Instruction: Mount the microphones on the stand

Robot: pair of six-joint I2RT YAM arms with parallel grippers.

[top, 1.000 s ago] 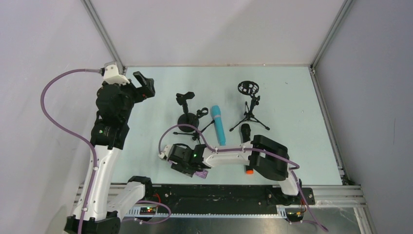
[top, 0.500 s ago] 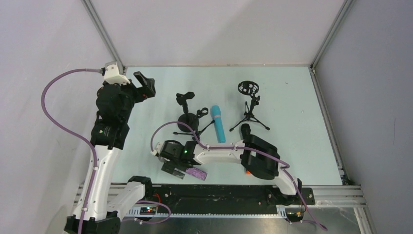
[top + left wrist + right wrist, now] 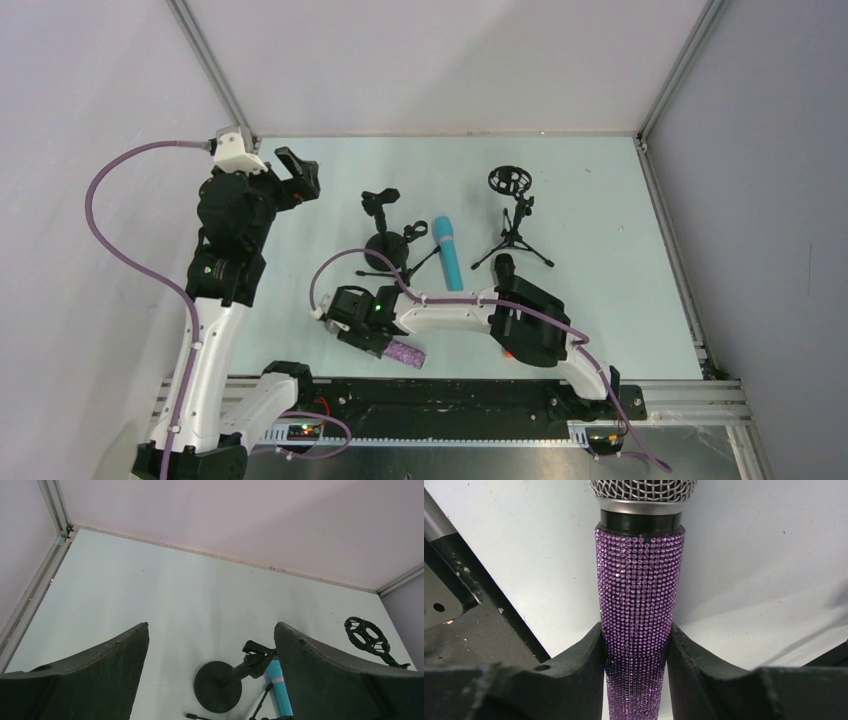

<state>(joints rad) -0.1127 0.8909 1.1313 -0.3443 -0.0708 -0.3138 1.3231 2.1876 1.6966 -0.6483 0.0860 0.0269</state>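
Fingers (image 3: 574, 670) of your right tool (image 3: 636, 645) are pressing on both sides of the purple microphone (image 3: 639, 595). They are gripping its glittery handle below the black collar, and the silver mesh head is poking out beyond them. From above, you are seeing that arm reaching across to the near-left part of the counter (image 3: 600, 250). Only the handle's tail end is showing past the tool, close to the near edge — whether the microphone is resting on the counter or hanging clear of it, I cannot tell. Your left tool (image 3: 300, 172) is hovering high over the far-left area, its jaws spread wide and gripping nothing. The light-blue microphone (image 3: 447, 255) is lying flat near the middle, just beside the round-base stand (image 3: 383, 245), which is standing upright to its left. The black microphone (image 3: 503, 266) is lying to the right of the blue one, mostly hiding under your right arm — its orange end is peeking out on the near side. The tripod stand (image 3: 515, 235) with its ring mount is standing just behind it.
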